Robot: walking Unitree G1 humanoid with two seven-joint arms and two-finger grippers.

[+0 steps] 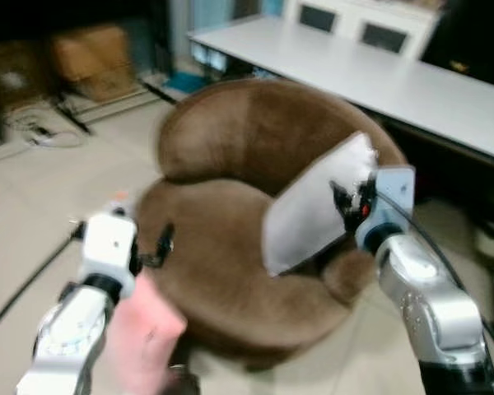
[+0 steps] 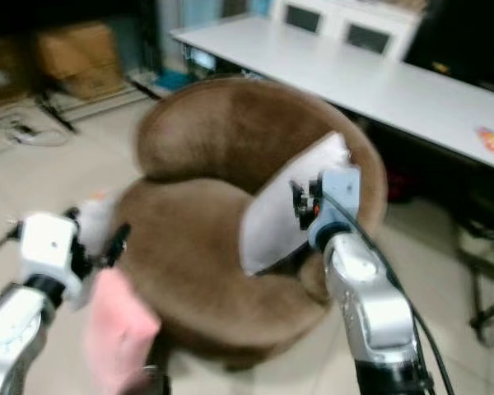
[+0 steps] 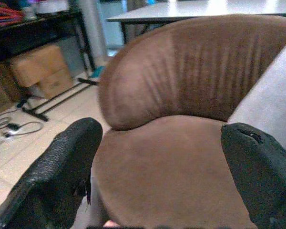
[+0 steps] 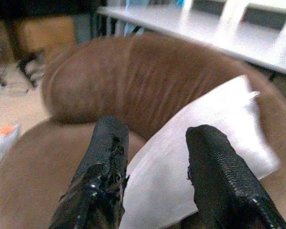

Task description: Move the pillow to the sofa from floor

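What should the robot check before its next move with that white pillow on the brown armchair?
1. White square pillow off the floor, leaning on the brown plush round sofa: ok.
2. Right gripper let go of pillow: ok, fingers spread, pillow beyond them.
3. Left gripper open, nothing between its fingers: ok.
4. Pillow stable: cannot tell, it stands tilted against the armrest.
5. Pink cloth near left arm: cannot tell what it is.

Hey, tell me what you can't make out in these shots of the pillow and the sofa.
- Pillow: right edge partly hidden behind the right gripper, head views.
- Right gripper: whether it touches the pillow, blurred.
- Pink thing: blurred, cut by the frame edge, unidentifiable.
- Left gripper: finger bases cut off, wrist view.
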